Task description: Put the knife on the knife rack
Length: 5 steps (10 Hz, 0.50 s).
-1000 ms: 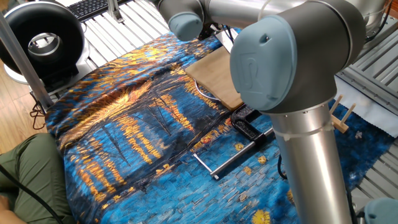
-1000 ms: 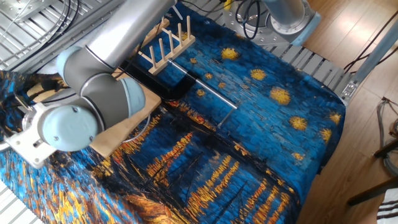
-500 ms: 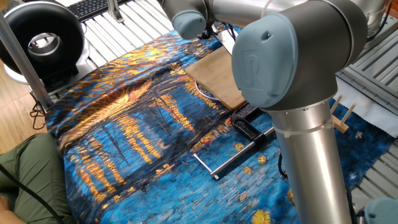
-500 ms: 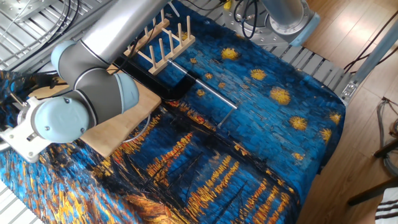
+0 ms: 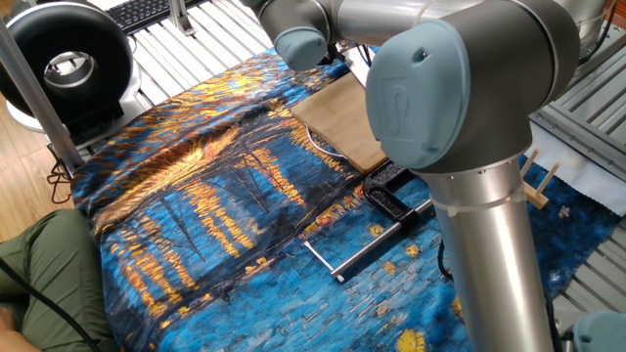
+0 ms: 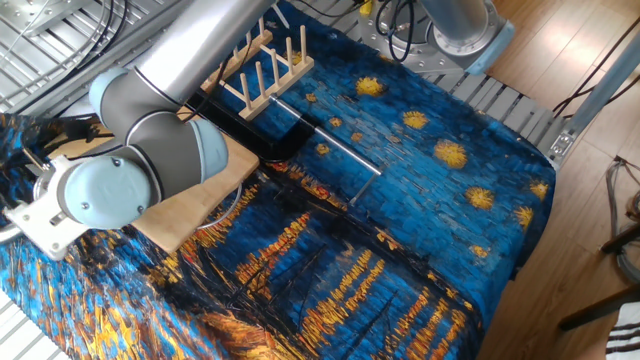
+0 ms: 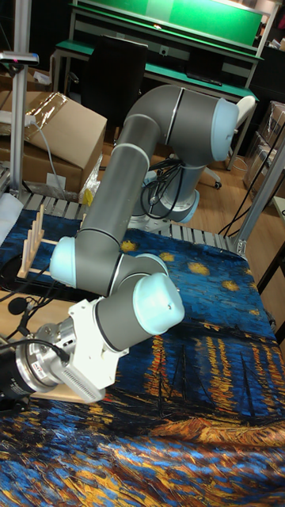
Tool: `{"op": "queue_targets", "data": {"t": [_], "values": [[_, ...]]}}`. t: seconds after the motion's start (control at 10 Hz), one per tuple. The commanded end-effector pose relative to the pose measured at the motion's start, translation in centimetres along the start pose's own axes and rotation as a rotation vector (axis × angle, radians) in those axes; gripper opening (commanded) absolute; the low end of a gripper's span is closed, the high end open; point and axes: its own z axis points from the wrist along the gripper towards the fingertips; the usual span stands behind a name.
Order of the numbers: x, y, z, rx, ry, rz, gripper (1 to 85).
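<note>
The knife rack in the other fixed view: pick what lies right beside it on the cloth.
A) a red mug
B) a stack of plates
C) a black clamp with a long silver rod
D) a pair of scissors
C: the black clamp with its long silver rod lies on the blue cloth directly in front of the knife rack, near the wooden cutting board.

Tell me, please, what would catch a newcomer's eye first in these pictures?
The bulky grey-and-blue robot arm dominates every view, bent low over the flat light-wood cutting board. Beneath it spreads a vivid blue-and-gold starry-night tablecloth covering the table. At the cloth's far edge stands the small light-wood rack with upright dowel pegs, a black clamp with a long silver rod beside it.
</note>
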Motion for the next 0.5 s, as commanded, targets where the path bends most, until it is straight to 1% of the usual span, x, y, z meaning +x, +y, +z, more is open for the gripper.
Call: {"op": "queue_targets", "data": {"t": [0.0, 0.3, 0.4], "values": [[0.77, 0.58, -0.46, -0.001, 0.020, 0.018, 44.0], [1.10, 1.13, -1.04, 0.001, 0.025, 0.027, 44.0], [1.13, 1.44, -1.06, -0.008, 0.025, 0.034, 44.0]]}}
